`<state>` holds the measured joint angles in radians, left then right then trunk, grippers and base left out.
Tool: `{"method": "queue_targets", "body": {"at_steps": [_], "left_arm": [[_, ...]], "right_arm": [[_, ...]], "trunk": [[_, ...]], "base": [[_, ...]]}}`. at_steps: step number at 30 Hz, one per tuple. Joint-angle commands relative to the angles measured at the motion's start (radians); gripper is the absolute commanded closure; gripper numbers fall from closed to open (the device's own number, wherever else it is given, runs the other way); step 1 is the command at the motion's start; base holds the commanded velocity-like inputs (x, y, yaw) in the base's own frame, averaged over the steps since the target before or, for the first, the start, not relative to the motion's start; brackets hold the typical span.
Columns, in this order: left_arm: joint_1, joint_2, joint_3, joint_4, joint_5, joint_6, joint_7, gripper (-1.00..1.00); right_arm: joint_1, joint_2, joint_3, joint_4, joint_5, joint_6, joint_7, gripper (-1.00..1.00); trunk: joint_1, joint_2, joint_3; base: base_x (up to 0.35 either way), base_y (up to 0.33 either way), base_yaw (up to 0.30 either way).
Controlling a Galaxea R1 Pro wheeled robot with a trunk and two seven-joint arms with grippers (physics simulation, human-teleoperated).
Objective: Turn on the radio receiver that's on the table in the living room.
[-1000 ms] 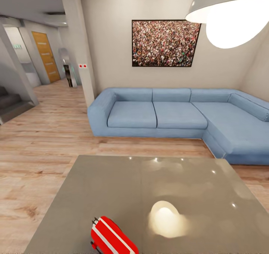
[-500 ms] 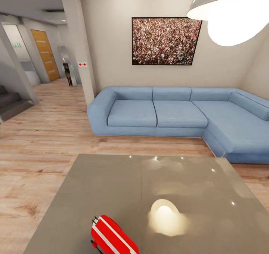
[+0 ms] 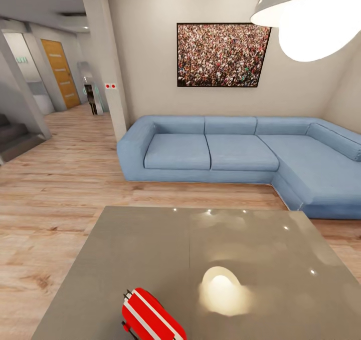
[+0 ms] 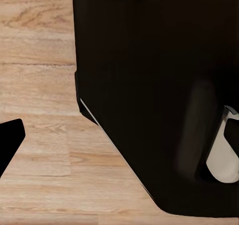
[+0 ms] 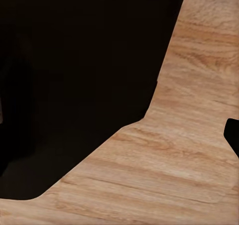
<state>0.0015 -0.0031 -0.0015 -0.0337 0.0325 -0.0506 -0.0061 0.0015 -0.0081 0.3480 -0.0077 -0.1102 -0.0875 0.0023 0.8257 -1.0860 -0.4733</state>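
Note:
The red radio receiver [image 3: 152, 318] with white stripes lies on the near part of the glossy grey-taupe table [image 3: 150, 250], left of centre, cut off by the head view's lower edge. Its dial is hidden from me. The living room spreads beyond it, with the blue corner sofa [image 3: 240, 152] and the framed crowd picture [image 3: 223, 54] on the pale wall. In the left wrist view one dark fingertip [image 4: 10, 140] hangs over the wood floor beside my black body. A dark fingertip [image 5: 232, 134] sits at the edge of the right wrist view, also over floor.
A lit pendant lamp [image 3: 311, 14] hangs at the upper right and glares on the tabletop [image 3: 223, 292]. A pale pillar [image 3: 108, 64] stands left of the sofa. Beyond it a hallway leads to a wooden door [image 3: 60, 72], with stairs [image 3: 15, 139] at far left.
The whole head view shifted a little a second ago, so the camera moved; since half a second ago it has held still. The radio and table have not moved.

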Motion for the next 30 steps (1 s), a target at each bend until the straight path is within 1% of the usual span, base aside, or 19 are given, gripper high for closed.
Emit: {"method": "queue_targets", "body": {"at_steps": [1, 23, 27, 30], "left_arm": [[0.000, 0.000, 0.000, 0.000, 0.000, 0.000, 0.000, -1.00], [0.000, 0.000, 0.000, 0.000, 0.000, 0.000, 0.000, -1.00], [0.000, 0.000, 0.000, 0.000, 0.000, 0.000, 0.000, -1.00], [0.000, 0.000, 0.000, 0.000, 0.000, 0.000, 0.000, -1.00]], "right_arm": [[0.000, 0.001, 0.000, 0.000, 0.000, 0.000, 0.000, -1.00], [0.000, 0.000, 0.000, 0.000, 0.000, 0.000, -0.001, -1.00], [0.000, 0.001, -0.001, 0.000, 0.000, -0.001, -0.001, -1.00], [0.000, 0.002, -0.001, 0.000, 0.001, -0.001, -0.001, -1.00]], "trunk": [[0.000, 0.000, -0.001], [0.000, 0.000, -0.036], [0.000, 0.000, -0.039], [0.000, 0.000, -0.040]], "base": [[0.000, 0.000, 0.000], [0.000, 0.000, 0.000], [0.000, 0.000, 0.011], [0.000, 0.000, 0.155]]}}
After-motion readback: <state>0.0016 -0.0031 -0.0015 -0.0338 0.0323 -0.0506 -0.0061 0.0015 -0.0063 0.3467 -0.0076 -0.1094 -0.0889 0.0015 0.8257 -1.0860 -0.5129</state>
